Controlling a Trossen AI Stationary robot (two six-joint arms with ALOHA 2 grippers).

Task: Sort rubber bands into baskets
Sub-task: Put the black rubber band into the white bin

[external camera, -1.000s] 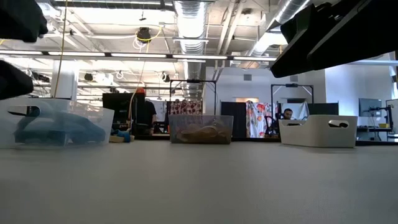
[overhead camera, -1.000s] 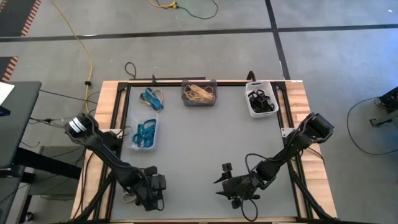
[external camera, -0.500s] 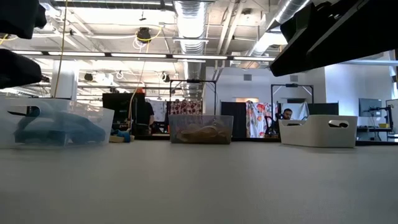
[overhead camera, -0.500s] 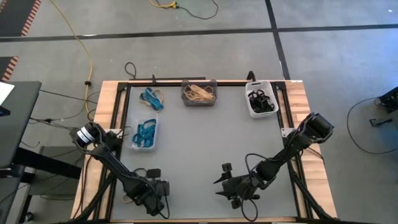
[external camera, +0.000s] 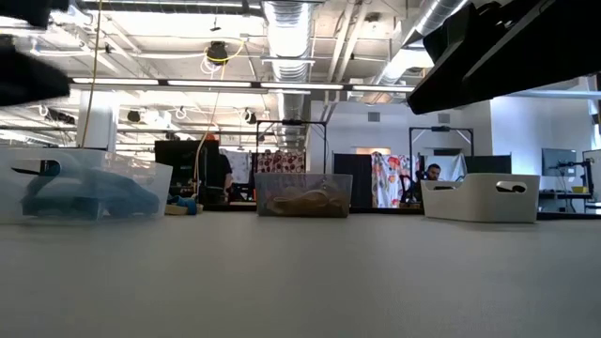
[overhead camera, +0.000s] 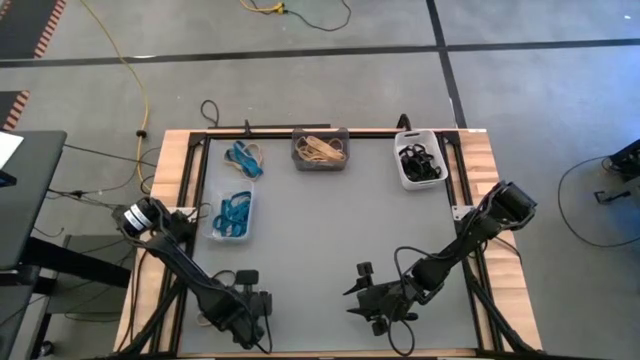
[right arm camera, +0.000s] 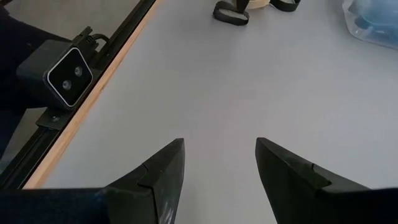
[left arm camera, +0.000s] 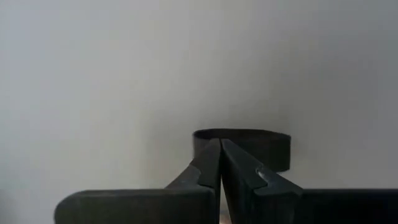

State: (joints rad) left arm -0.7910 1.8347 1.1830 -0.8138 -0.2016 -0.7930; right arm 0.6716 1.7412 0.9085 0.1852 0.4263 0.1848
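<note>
A smooth, matte grey surface sits in a frame of pale wood and black metal rails. Along its far and left edges stand three small rectangular plastic bins. The dark grey bin in the middle holds a tangle of thin tan rubber bands. The white bin at the far right corner, with rounded corners and slot handles, holds black rubber bands. The clear bin on the left side, nearer than the other two, holds blue rubber bands. A few loose blue bands lie in floppy loops on the bare surface at the far left, between the clear bin and the dark grey bin.

The left end effector is at the near left corner, its two dark fingers pressed flat together with nothing visibly between them. Just beyond their tips lies a broad, dark ring-shaped band; what it is made of cannot be told.

The right end effector hangs low over the near middle of the surface, its two dark tapered fingers spread apart and empty, above bare grey surface.
</note>
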